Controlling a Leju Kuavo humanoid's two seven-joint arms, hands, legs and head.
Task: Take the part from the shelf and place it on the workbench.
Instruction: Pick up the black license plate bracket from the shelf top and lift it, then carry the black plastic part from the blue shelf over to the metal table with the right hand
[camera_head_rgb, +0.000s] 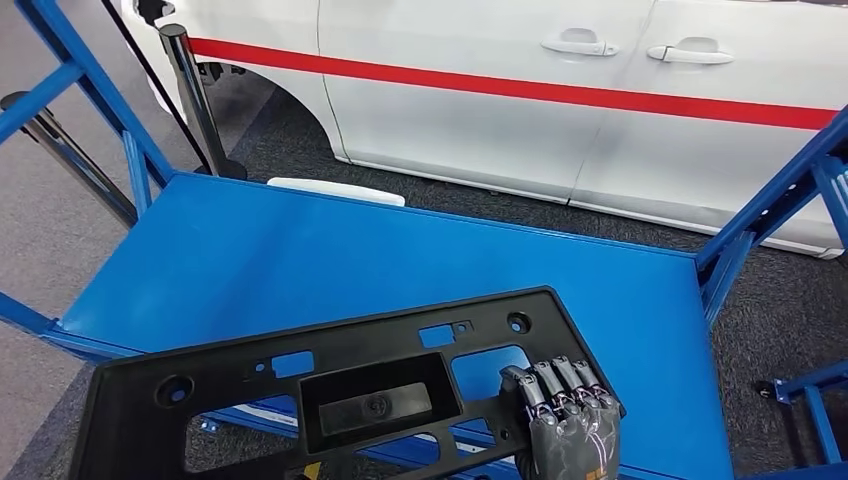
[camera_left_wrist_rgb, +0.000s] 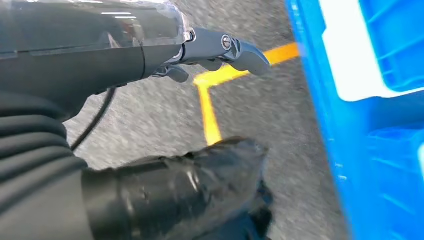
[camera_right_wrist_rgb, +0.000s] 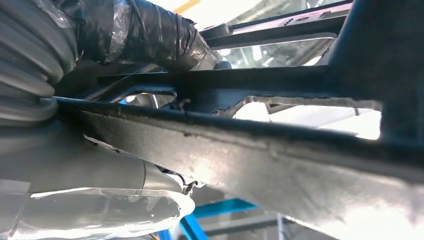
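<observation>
Gripping black part (camera_head_rgb: 340, 385) at its right end, right hand (camera_head_rgb: 565, 425), fingers (camera_head_rgb: 560, 385) curled over top edge; part held above near edge of blue tabletop (camera_head_rgb: 300, 260). Right wrist view: thumb under part, fingers above, underside close up. Left wrist view: left hand (camera_left_wrist_rgb: 150, 55) over grey floor (camera_left_wrist_rgb: 150, 115) with yellow line (camera_left_wrist_rgb: 210, 107), fingers apart, holding nothing. Head view: white car (camera_head_rgb: 560, 90), red stripe. No readable writing.

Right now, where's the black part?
In the head view, the black part is low and near the robot, held at its right end by the right hand, hanging over the near edge of the blue workbench.
</observation>
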